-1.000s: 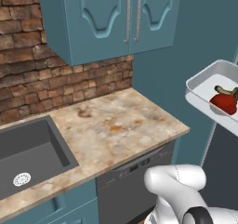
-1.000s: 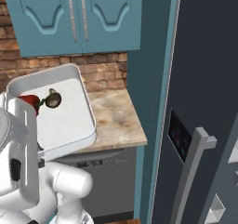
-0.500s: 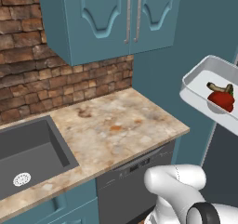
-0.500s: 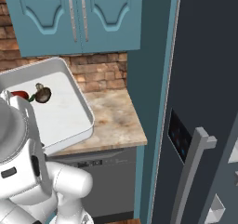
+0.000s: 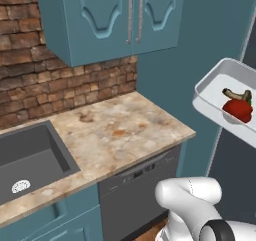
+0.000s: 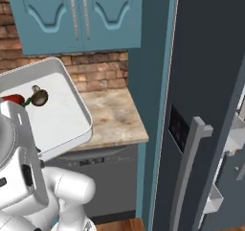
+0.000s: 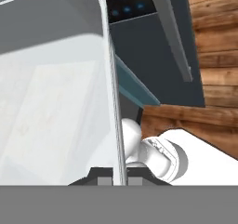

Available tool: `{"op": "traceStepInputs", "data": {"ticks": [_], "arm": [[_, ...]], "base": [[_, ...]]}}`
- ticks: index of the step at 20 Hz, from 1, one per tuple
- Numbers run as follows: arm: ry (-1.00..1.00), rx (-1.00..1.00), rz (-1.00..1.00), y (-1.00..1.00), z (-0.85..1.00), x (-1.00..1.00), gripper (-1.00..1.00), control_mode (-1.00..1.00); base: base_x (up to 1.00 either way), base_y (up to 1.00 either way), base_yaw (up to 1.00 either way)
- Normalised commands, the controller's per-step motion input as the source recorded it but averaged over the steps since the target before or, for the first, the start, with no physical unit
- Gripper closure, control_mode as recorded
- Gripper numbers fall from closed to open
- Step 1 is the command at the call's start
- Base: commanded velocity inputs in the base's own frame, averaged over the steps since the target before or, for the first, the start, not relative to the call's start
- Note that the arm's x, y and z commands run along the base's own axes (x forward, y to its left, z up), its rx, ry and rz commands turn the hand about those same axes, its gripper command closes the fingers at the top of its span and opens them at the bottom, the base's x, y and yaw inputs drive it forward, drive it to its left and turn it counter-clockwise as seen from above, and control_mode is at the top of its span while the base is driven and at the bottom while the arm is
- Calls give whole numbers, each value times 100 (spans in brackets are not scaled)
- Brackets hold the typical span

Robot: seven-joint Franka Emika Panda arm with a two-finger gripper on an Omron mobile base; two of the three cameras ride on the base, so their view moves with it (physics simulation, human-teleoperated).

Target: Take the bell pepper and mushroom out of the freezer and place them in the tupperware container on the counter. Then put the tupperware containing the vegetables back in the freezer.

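Tupperware container [image 6: 62, 124], pinched by its rim in the claw [image 7: 120, 179], hangs tilted, so the bell pepper [image 5: 237, 110] and mushroom [image 6: 38, 96] might roll out.

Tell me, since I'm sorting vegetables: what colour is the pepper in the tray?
Glossy red; the pepper shows best in the left base view.

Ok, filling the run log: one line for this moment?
pincer: shut on tupperware container rim | inside: bell pepper, mushroom | container lifted off counter
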Motion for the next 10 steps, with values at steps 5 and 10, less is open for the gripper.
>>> {"op": "traceStepInputs", "data": {"ticks": [5, 10], "arm": [[0, 0, 0, 0, 0, 0, 100, 100], [0, 0, 0, 0, 0, 0, 100, 100]], "base": [[-100, 2, -31], [-94, 0, -53]]}}
